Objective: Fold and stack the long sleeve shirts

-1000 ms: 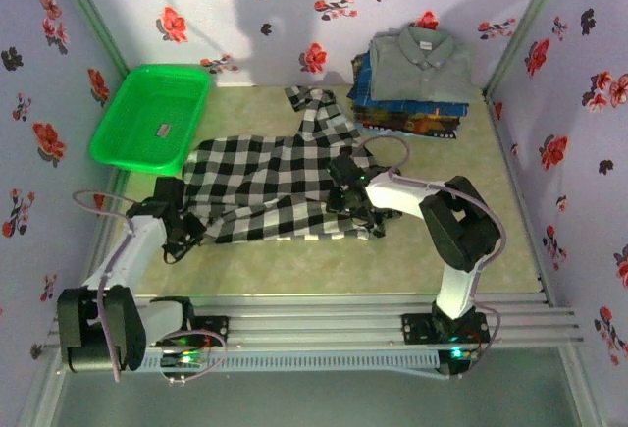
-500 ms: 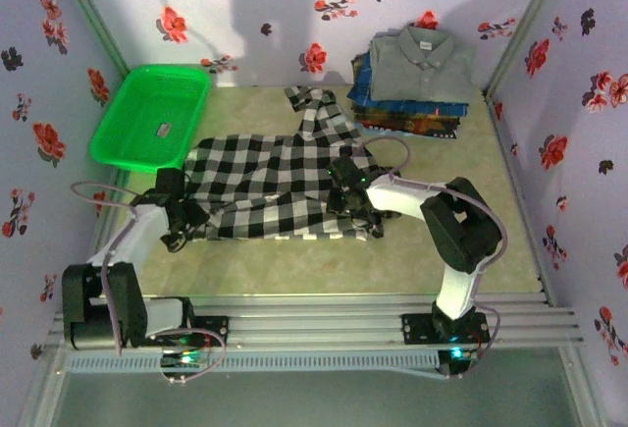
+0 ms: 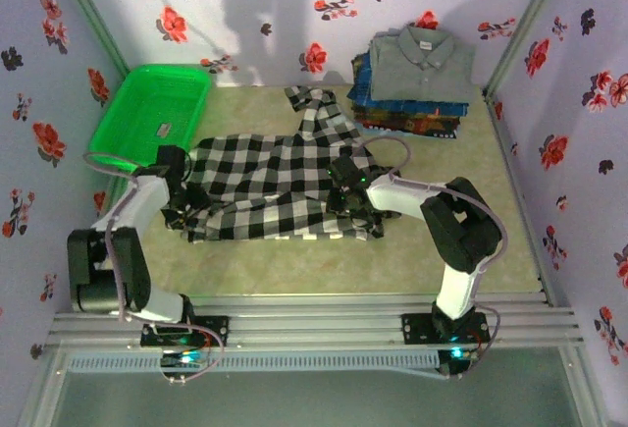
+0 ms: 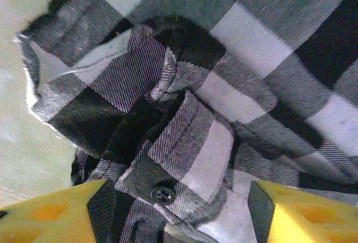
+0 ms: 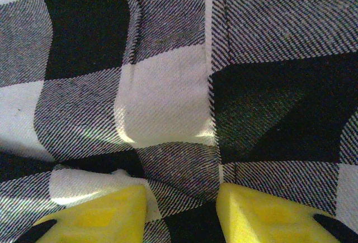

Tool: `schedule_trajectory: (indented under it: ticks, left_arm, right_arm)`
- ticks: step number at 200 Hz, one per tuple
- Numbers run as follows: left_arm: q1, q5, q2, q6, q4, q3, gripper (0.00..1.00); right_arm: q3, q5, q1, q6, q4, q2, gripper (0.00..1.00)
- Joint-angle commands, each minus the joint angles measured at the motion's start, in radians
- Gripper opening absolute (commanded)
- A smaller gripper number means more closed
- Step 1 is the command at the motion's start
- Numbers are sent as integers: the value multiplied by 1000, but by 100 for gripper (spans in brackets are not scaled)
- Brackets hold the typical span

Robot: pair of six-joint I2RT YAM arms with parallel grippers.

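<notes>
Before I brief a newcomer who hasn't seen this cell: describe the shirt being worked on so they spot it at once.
On the table, between the green basket at far left and the folded shirt stack at far right, lies the black-and-white checked shirt, spread open. It alone is checked and unstacked.

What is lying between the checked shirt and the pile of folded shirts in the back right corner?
Nothing visible. A strip of bare table separates the checked shirt from the pile; the green basket sits on the opposite side.
</notes>
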Motion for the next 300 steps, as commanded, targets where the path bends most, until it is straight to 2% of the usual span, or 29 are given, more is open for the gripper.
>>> schedule_trajectory:
  ticks: [1, 51, 69, 87, 96, 156, 239, 250, 280, 300]
  left_arm:
    - [9, 50, 54, 76, -77, 29, 64]
    - [9, 22, 119, 64, 3, 31, 53]
    - [8, 15, 142, 73, 20, 36, 41]
    - [9, 7, 147, 82, 20, 46, 23]
    - [9, -1, 143, 87, 17, 52, 17]
    - [8, -67, 70, 152, -59, 92, 16]
    - [4, -102, 162, 226, -8, 141, 17]
    - [0, -125, 182, 237, -1, 139, 24]
    - [-2, -139, 203, 222, 11, 176, 61]
    - [-39, -82, 168, 172, -75, 292, 70]
  right_arm:
    - [-69, -3, 8, 0, -140, 51, 42]
    - [-81, -4, 8, 5, -133, 44, 42]
    - [-86, -3, 8, 7, -133, 42, 42]
    - [-89, -1, 8, 8, -132, 39, 42]
    - [-92, -1, 8, 9, -133, 39, 42]
    - [-89, 0, 10, 13, -134, 47, 42]
    - [-86, -2, 11, 19, -136, 56, 42]
    - [-83, -2, 11, 19, -136, 56, 42]
    - [-79, -7, 16, 10, -152, 37, 43]
    - [-57, -22, 17, 1, -192, -20, 46]
